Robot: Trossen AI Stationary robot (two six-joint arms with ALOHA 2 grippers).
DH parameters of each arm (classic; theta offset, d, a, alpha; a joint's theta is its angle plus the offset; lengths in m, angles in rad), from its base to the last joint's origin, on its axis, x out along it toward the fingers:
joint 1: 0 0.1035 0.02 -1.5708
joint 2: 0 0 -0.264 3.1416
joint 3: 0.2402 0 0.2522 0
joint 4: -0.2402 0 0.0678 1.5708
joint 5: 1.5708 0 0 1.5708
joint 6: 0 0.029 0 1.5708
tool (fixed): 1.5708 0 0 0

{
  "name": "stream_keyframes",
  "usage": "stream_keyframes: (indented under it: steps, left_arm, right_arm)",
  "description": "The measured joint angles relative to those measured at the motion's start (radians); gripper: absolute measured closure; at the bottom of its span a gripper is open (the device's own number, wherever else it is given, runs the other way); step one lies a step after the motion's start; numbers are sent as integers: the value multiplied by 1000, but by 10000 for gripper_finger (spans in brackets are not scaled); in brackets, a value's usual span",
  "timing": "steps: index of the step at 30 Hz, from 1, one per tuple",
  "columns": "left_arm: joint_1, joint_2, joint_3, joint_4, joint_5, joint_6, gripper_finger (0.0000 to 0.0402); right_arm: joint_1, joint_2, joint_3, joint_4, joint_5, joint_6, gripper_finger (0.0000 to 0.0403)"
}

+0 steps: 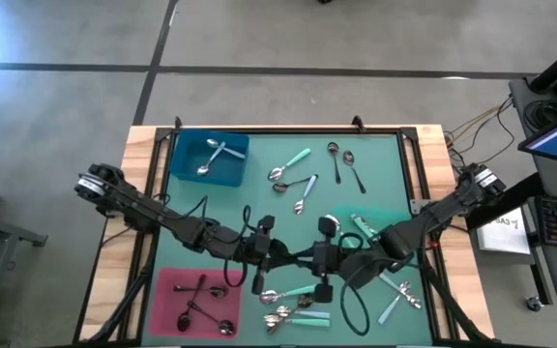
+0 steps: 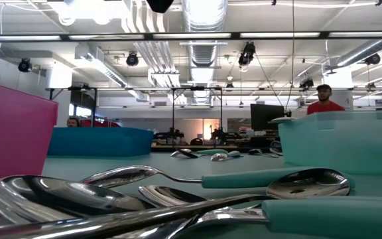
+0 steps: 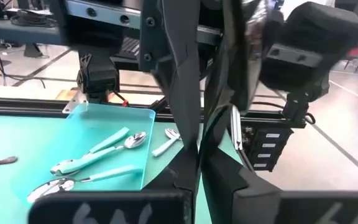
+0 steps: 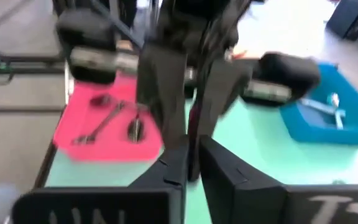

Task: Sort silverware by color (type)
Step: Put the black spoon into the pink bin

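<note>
Above the middle of the green mat my two grippers meet tip to tip. My left gripper (image 1: 277, 255) (image 3: 194, 162) comes from the table's left and my right gripper (image 1: 309, 257) (image 4: 192, 158) from its right. Both are shut on one narrow dark thing, seemingly a black-handled spoon (image 3: 185, 93) (image 4: 194, 121). Its bowl is hidden by the arms. More silverware lies loose on the mat: mint-handled spoons (image 1: 293, 164), black-handled ones (image 1: 337, 159), and a pile near the front edge (image 1: 293, 307) (image 2: 178, 199). My left gripper pinches the dark handle (image 3: 188, 134) between its two fingers, reaching in about level from the table's left. The spoon is lifted clear of the mat. My right gripper has the same dark strip (image 4: 194, 134) between its two fingers, coming from the table's right and slanting a little downward. Which end each gripper has does not show.
A blue tray (image 1: 187, 169) with silver spoons stands at the far left. A pink tray (image 1: 167, 290) with black-handled spoons is at the near left. A pale green tray (image 1: 395, 220) (image 3: 86, 118) with mint-handled spoons lies under my right arm. People show in the room beyond.
</note>
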Motion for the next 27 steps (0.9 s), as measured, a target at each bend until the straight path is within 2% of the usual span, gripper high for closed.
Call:
stream_keyframes:
  steps: [5, 8, 12, 20, 23, 27]
  left_arm:
    - [-2, -23, 0, -83, 16, -48, 401]
    - [-9, -52, 0, -186, 96, -129, 401]
    - [-53, -91, 0, -405, 190, -299, 401]
    - [-263, -164, 57, -936, 235, -706, 401]
    - [-340, -160, 66, -1059, 239, -836, 401]
    - [-398, -143, 66, -1135, 275, -949, 401]
  right_arm:
    - [9, -15, 86, -278, -46, 167, 321]
    - [24, -15, 118, -424, -116, 288, 291]
    - [51, -11, 110, -522, -245, 460, 267]
    - [143, 9, -9, -579, -393, 768, 266]
    - [172, 25, -76, -595, -440, 882, 275]
    - [201, 51, -154, -606, -586, 1009, 285]
